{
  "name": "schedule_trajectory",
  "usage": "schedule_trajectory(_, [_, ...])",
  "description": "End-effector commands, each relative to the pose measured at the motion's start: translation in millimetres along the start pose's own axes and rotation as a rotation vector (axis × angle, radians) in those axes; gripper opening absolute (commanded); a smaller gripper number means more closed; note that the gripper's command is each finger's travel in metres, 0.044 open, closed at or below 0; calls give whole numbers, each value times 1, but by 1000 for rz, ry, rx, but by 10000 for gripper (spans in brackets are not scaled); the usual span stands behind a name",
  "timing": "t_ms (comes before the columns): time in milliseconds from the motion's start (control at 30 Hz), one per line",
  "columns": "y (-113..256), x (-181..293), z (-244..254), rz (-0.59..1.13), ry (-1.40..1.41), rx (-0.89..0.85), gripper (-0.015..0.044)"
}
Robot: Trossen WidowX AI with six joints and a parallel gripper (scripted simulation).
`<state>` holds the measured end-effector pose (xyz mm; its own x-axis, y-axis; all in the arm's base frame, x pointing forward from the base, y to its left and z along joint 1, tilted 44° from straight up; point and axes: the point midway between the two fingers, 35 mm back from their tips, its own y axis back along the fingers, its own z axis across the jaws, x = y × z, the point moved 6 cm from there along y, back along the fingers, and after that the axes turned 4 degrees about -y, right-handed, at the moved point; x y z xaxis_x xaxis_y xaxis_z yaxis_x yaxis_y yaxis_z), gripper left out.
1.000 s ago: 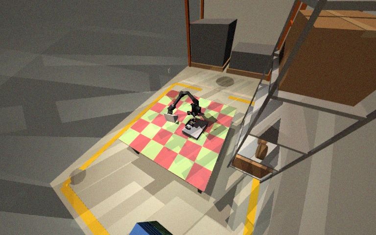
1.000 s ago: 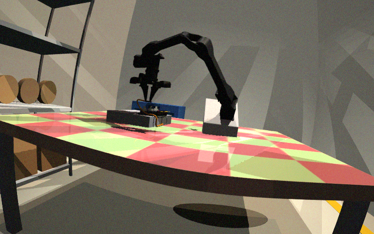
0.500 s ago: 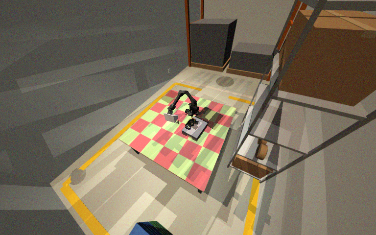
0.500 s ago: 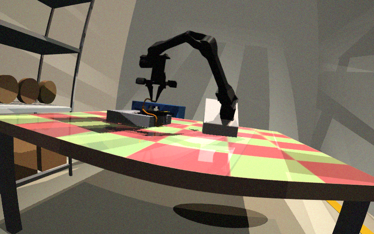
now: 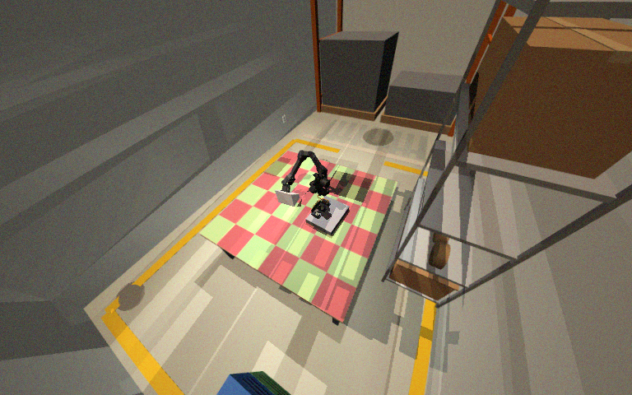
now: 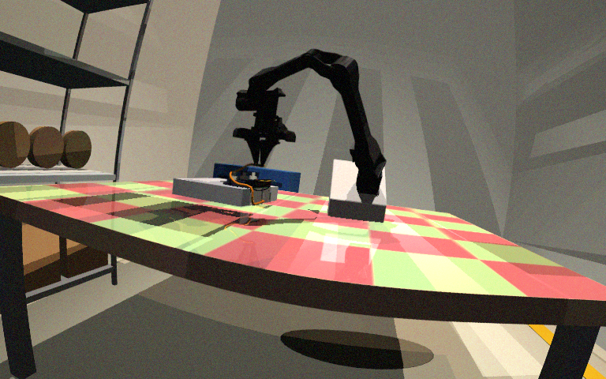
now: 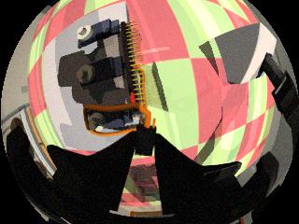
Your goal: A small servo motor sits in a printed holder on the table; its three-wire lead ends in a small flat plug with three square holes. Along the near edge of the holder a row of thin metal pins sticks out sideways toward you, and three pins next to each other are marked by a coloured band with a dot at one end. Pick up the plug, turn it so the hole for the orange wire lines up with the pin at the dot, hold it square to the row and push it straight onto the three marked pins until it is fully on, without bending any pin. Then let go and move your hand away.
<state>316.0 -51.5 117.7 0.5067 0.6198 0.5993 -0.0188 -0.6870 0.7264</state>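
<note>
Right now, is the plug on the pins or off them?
Off, it seems: the plug is clamped in the gripper, beyond the red-marked end of the pins.

Desk: smooth, glossy checkered top with streaky reflections. Robot arm: matt black, like plastic. Pins: thin, brass-coloured metal. Wires: smooth, orange, plastic-looking. Slab beneath the servos: smooth, matt pale grey. Large box: brown cardboard, matt.
</note>
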Motion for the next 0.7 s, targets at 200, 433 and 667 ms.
schedule_trajectory(200, [1,-15,-15,-3,-356,-6,0])
schedule_trajectory(433, [-1,-24,-26,-2,-599,-5,0])
schedule_trajectory(667, [-3,-33,-36,-1,-842,-4,0])
